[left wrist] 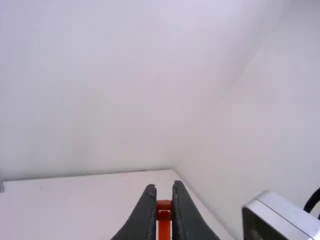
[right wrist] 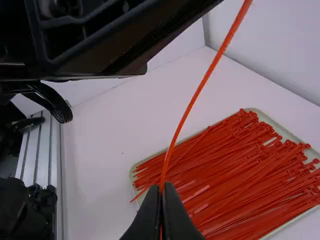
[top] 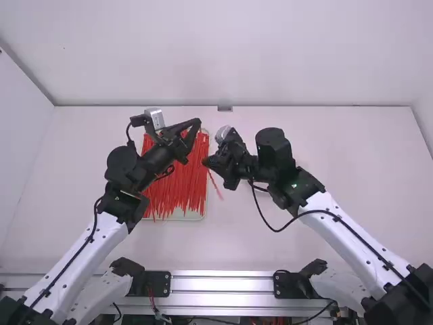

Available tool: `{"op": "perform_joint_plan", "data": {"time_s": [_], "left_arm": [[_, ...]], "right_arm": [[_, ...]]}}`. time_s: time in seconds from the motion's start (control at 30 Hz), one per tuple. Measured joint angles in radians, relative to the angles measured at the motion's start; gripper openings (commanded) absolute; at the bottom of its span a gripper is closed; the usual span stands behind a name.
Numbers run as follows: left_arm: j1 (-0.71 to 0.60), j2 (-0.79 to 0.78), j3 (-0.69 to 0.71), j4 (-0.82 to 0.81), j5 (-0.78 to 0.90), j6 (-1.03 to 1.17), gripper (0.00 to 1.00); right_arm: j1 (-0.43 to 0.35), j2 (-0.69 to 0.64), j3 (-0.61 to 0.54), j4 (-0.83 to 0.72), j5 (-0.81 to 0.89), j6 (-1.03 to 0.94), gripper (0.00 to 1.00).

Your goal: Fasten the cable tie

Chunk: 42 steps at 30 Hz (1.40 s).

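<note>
Closest to the camera, a metal rail (top: 216, 281) runs along the front edge of the white table (top: 338, 142). Both arm bases stand at it. The two arms reach out over the table and lean in toward each other near the middle.

A little way out on the table sits a flat tray (right wrist: 285, 131). It is full of red cable ties (top: 172, 193) lying side by side in a thick pile. The left arm passes right over this tray.

Next comes the right gripper (right wrist: 161, 187), up in the air just beside the far corner of the tray. Its two fingers are pressed tight together on one red cable tie (right wrist: 220, 50). A short bit of the tie hangs down below the fingers. The rest goes up in a soft curve, away from the pile, toward the left arm's black gripper above.

A bit farther out is the left gripper (left wrist: 163, 192), lifted above the far end of the tray. Its fingers are nearly closed – they pinch the small square end of the tie between them. So the tie is off the table, held at both ends, one end in each gripper.

A silver box (left wrist: 280, 220) on the right arm is just beside the left gripper. Past it all there are the far table edge and the plain white walls.
</note>
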<state>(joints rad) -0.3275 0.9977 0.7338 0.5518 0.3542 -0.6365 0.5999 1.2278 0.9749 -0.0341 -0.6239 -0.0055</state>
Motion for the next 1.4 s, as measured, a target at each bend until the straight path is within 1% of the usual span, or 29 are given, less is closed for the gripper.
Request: {"op": "perform_joint_plan", "data": {"time_s": [0.03,0.1,0.13,0.17,0.2,0.23,0.27,0.3,0.33,0.37,0.4,0.47,0.57,0.6,0.63,0.8,0.9,1.03,1.13,1.17,1.2,1.3,1.4], "left_arm": [[0.000,0.000,0.000,0.000,0.000,0.000,0.02],[0.000,0.000,0.000,0.002,0.000,0.000,0.08],[0.000,0.000,0.000,0.005,0.000,0.002,0.17],[0.000,0.000,0.000,0.008,0.000,0.003,0.33],[0.000,0.000,0.000,0.008,0.000,0.000,0.35],[0.000,0.000,0.000,0.013,0.000,0.006,0.50],[0.000,0.000,0.000,0.017,0.000,0.007,0.56],[0.000,0.000,0.000,0.030,0.000,0.018,0.68],[0.000,0.000,0.000,0.038,0.000,0.026,0.76],[0.000,0.000,0.000,0.050,0.000,0.052,0.89],[0.000,0.000,0.000,0.054,0.000,0.057,0.93],[0.001,0.000,0.000,0.060,0.000,0.079,0.98],[0.018,0.000,0.000,0.061,0.007,0.096,0.99],[0.032,0.000,0.000,0.068,0.023,0.109,0.99],[0.041,0.000,0.000,0.072,0.034,0.115,0.99],[0.153,-0.003,0.011,0.041,0.182,0.174,0.99],[0.212,0.013,0.056,0.005,0.289,0.207,0.99],[0.245,0.062,0.134,-0.002,0.435,0.247,0.99],[0.246,0.105,0.182,0.004,0.540,0.266,0.99],[0.246,0.127,0.205,0.003,0.587,0.271,0.99],[0.246,0.127,0.205,0.003,0.587,0.271,0.99],[0.246,0.183,0.268,0.000,0.698,0.272,0.99],[0.246,0.227,0.327,-0.001,0.797,0.272,0.99]], "right_arm": [[-0.004,0.000,0.000,0.000,0.000,0.002,0.00],[-0.010,0.000,0.000,-0.003,0.000,0.003,0.00],[-0.015,0.000,0.000,-0.003,-0.001,0.003,0.00],[-0.022,0.000,0.000,-0.002,-0.001,0.003,0.00],[-0.025,0.000,0.000,-0.002,-0.001,0.002,0.00],[-0.036,0.000,0.000,-0.002,-0.002,0.002,0.00],[-0.040,0.000,0.000,-0.002,-0.001,0.002,0.00],[-0.056,0.000,0.000,-0.002,-0.001,0.003,0.00],[-0.066,0.000,0.000,-0.002,-0.002,0.003,0.00],[-0.088,0.000,0.000,-0.002,-0.005,0.003,0.00],[-0.099,0.000,0.000,-0.002,-0.010,0.002,0.00],[-0.129,0.000,0.000,0.003,-0.027,0.002,0.00],[-0.179,0.000,0.000,0.020,-0.067,0.002,0.00],[-0.209,0.000,0.000,0.032,-0.093,0.001,0.00],[-0.218,0.000,0.000,0.035,-0.101,0.002,0.00],[-0.332,0.000,0.000,0.087,-0.223,0.002,0.00],[-0.371,0.000,0.000,0.124,-0.283,0.001,0.00],[-0.390,0.000,0.000,0.185,-0.365,0.002,0.00],[-0.390,0.000,0.000,0.228,-0.423,0.001,0.00],[-0.384,0.000,0.000,0.253,-0.449,0.001,0.00],[-0.384,0.000,0.000,0.253,-0.449,0.001,0.00],[-0.352,0.000,0.000,0.295,-0.490,-0.002,0.00],[-0.335,0.000,0.000,0.317,-0.507,-0.002,0.00]]}}
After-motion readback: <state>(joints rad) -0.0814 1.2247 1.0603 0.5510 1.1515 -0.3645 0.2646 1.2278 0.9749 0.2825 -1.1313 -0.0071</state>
